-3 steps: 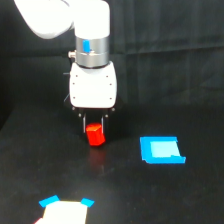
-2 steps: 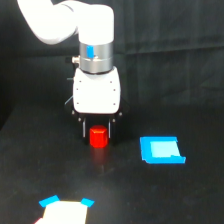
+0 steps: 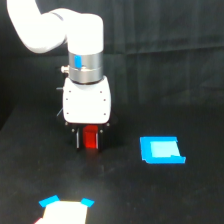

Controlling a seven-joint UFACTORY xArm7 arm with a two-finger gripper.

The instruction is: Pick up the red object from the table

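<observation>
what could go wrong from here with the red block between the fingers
1. The red object sits between the tool's dark fingers, but the exterior view doesn't show firm contact; it could slip out.
2. The block's lower edge looks close to the table, so a sideways move might drag or knock it loose.
3. The blue square piece lies on the exterior view's right; a low sweep that way might clip it.

red object [image 3: 91,137]: small bright red-orange block | pose: upright, lower edge at about fingertip level, contact with surface cannot be told | place: left of centre in the exterior view | table [image 3: 165,200]: wide, flat, matte black surface
</observation>
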